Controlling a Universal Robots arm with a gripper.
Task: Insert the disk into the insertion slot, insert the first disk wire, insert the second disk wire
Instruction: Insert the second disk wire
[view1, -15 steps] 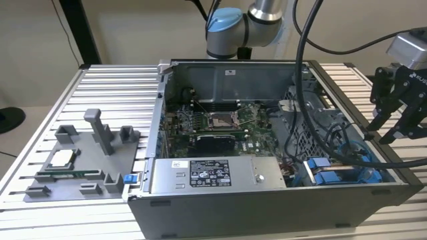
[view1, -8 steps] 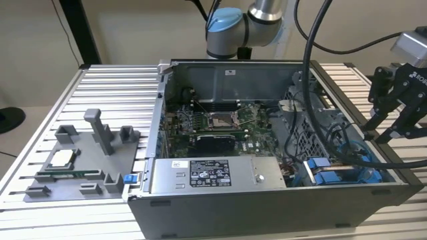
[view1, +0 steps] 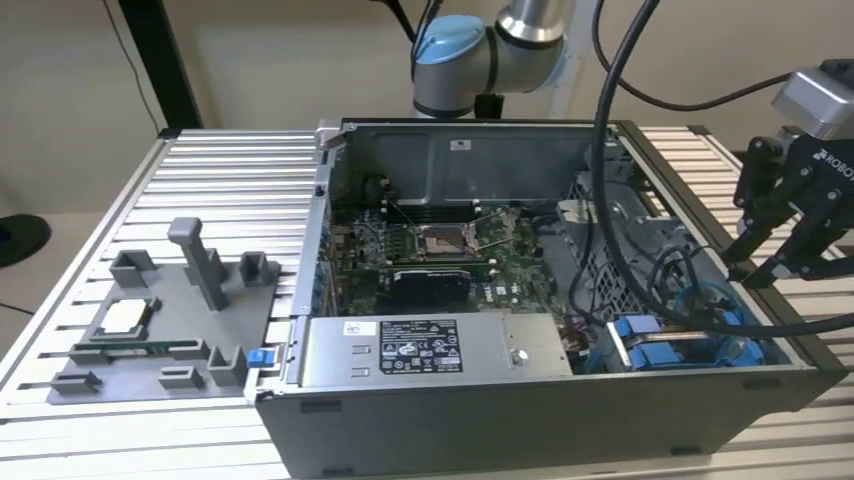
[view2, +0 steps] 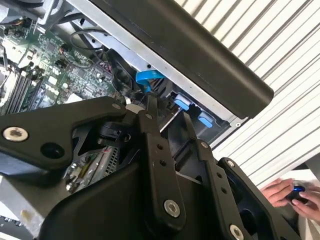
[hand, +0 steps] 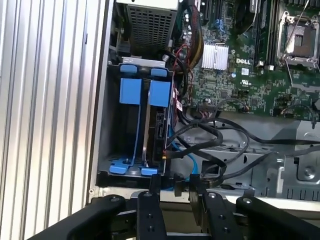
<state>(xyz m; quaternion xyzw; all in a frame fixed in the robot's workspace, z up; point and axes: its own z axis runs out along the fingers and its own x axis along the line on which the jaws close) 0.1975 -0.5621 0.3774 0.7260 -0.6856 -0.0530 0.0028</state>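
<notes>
The insertion slot (hand: 131, 142) is a dark bay with blue plastic rails in the corner of the open computer case (view1: 441, 150). In the exterior view the insertion slot (view1: 667, 345) lies at the case's near right. The disk (hand: 156, 127) stands edge-on inside it, under a blue carrier frame (hand: 160, 92). A blue wire (hand: 192, 162) and black wires (hand: 212, 135) lie loose beside the bay; whether either is plugged into the disk I cannot tell. My gripper (view1: 763, 272) hovers over the case's rim on the exterior view's right. In both wrist views the gripper (hand: 174, 181) (view2: 167, 107) is open, with nothing between its fingers.
A grey power-supply box (view1: 427, 350) sits at the case's front and the motherboard (view1: 441, 245) behind it. On the slatted aluminium table (view1: 227, 180), a grey fixture tray (view1: 160, 330) stands at the exterior view's left. A person's hand (view2: 285, 192) rests beyond the table. Thick black cables (view1: 607, 120) hang over the case.
</notes>
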